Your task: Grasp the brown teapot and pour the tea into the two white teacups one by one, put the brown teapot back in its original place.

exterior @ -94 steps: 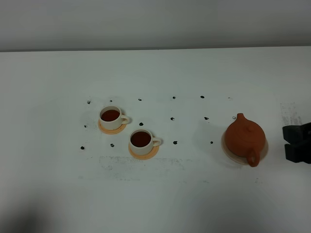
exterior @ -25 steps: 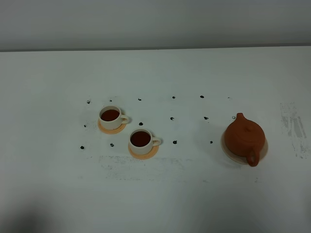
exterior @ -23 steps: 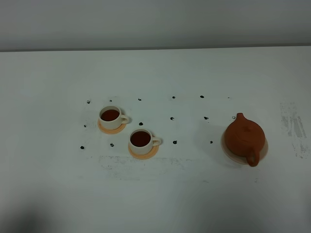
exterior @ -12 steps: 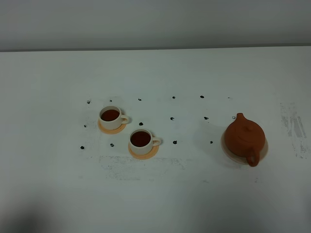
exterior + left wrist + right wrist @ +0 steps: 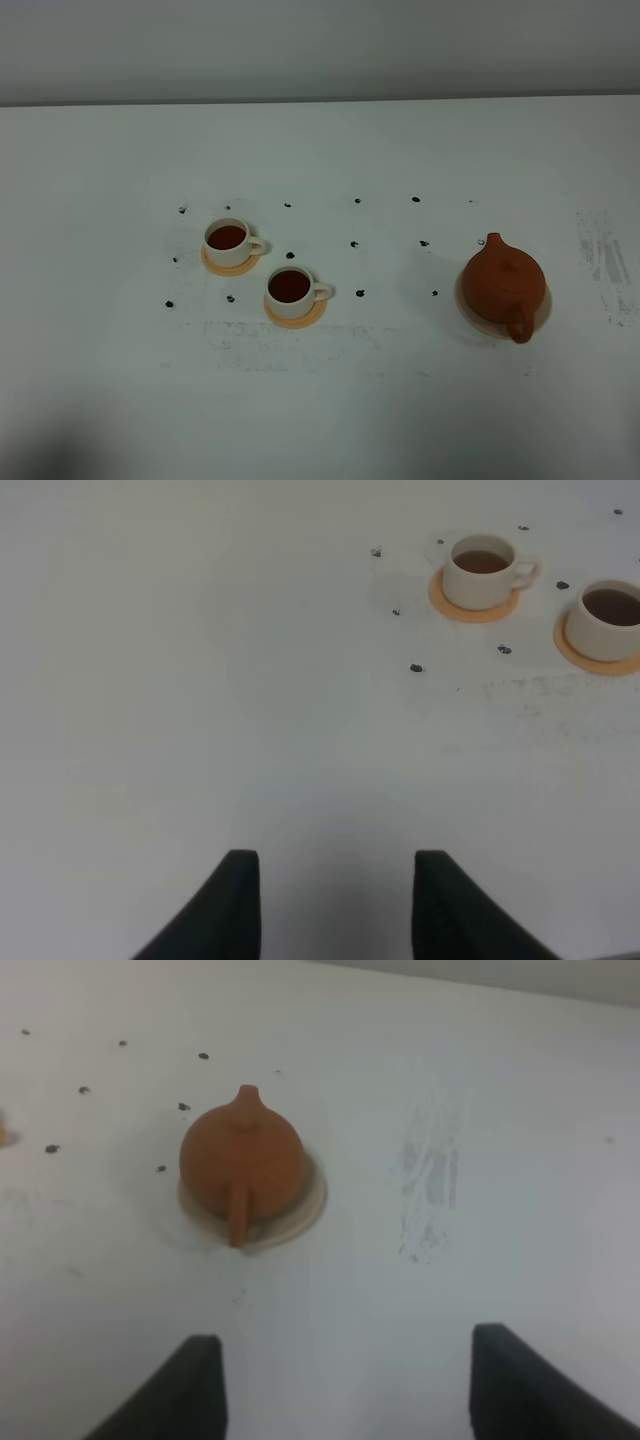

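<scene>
The brown teapot point(image 5: 503, 283) sits upright on the pale beige disc point(image 5: 546, 304) at the right of the table, its handle toward the front. The two white teacups point(image 5: 227, 241) point(image 5: 290, 289) stand on orange coasters at left centre, and both hold dark tea. No gripper shows in the exterior view. My left gripper point(image 5: 338, 908) is open and empty, low over bare table, well away from the cups point(image 5: 482, 568) point(image 5: 607, 620). My right gripper point(image 5: 350, 1390) is open and empty, drawn back from the teapot point(image 5: 242, 1158) and its disc point(image 5: 308, 1205).
Small black dots point(image 5: 357, 294) mark the white table point(image 5: 320, 400) around the cups and the middle. Grey scuff marks point(image 5: 600, 262) lie to the right of the teapot. A grey wall runs along the table's far edge.
The right gripper, at the exterior view's right edge 3.8 s ago, has left that view. Over the last second nothing has moved.
</scene>
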You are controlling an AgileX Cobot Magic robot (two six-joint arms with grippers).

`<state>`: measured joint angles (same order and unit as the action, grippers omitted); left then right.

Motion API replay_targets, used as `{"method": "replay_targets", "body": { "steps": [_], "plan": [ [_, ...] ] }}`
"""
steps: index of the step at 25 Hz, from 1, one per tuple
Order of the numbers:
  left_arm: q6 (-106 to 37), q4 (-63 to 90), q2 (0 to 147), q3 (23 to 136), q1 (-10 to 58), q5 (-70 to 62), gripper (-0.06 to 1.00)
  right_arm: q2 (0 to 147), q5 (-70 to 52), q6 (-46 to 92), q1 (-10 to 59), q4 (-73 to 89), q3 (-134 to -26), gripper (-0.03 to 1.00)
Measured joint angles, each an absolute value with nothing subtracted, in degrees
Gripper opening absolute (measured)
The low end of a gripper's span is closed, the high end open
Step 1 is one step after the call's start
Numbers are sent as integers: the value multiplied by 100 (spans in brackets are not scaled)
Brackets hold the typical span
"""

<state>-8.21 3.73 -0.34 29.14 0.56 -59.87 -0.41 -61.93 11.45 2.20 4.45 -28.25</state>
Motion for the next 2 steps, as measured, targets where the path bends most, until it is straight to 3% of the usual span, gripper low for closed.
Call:
{"method": "replay_targets", "body": {
  "steps": [2],
  "plan": [
    [-821,373,-34,2914,56,-5987,37,-41,-6193,1145,220,445,-2825,51]
  ]
}}
